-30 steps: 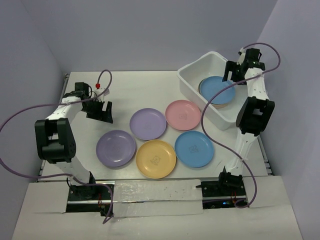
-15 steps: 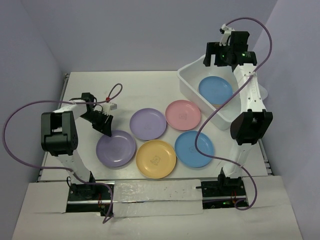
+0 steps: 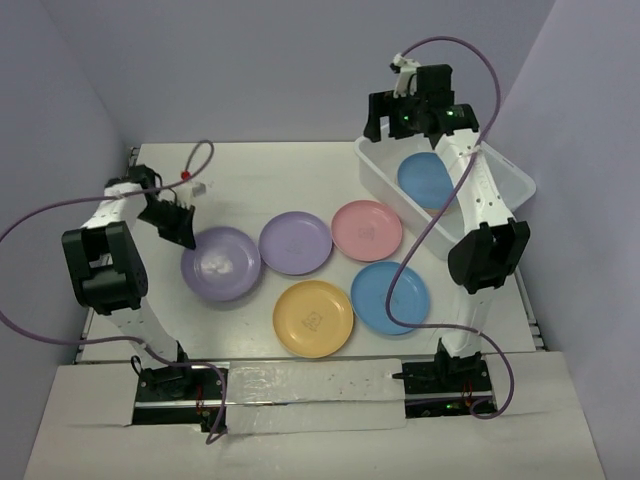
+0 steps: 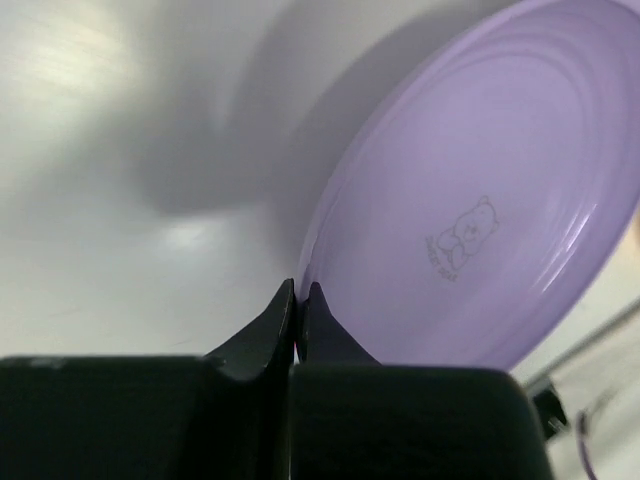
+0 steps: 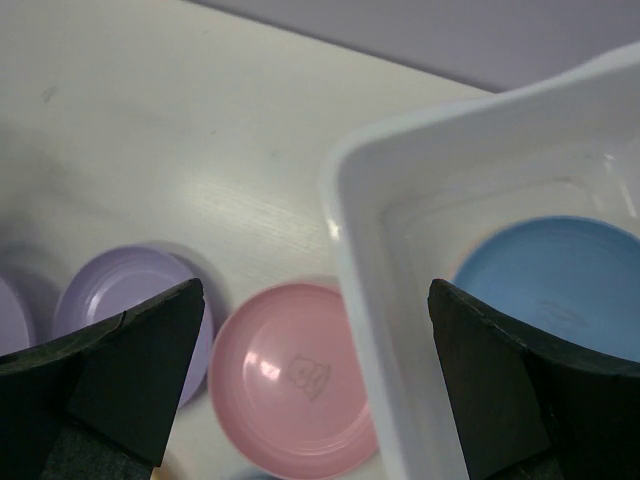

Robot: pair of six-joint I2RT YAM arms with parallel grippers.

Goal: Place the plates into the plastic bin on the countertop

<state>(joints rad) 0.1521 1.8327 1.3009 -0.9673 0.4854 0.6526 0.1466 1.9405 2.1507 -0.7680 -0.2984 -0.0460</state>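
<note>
1. Left gripper (image 3: pixel 180 224): the fingers are pressed together on the near rim of the held purple plate (image 3: pixel 221 263). In the left wrist view the two fingertips (image 4: pixel 285 312) meet at the plate's edge (image 4: pixel 480 220).
2. Held purple plate: it is tilted, with its gripped side raised and a shadow on the countertop (image 3: pixel 270 180) beneath it. Against the frame half a second ago, it has shifted toward the back-left and now lies just beside the second purple plate (image 3: pixel 295 245). The left gripper has moved the same way.
3. Right gripper (image 3: pixel 405 118): the fingers are spread wide and hold nothing. It hangs above the back-left corner of the plastic bin (image 3: pixel 395 197). Half a second ago it hung farther right, over the bin's rear.
4. Plastic bin: its position at the back right of the countertop is unchanged. A blue plate in the bin (image 3: pixel 432 180) lies flat on its floor. One second ago this plate sat tilted under the right gripper.
5. Unmoved on the countertop: the second purple plate, the pink plate (image 3: pixel 366 230), the front blue plate (image 3: pixel 389 297) and the yellow plate (image 3: pixel 313 317).
6. Right wrist view: the bin rim (image 5: pixel 350 260), the pink plate (image 5: pixel 290 375) and the blue plate in the bin (image 5: pixel 560 285) show between the fingers.
</note>
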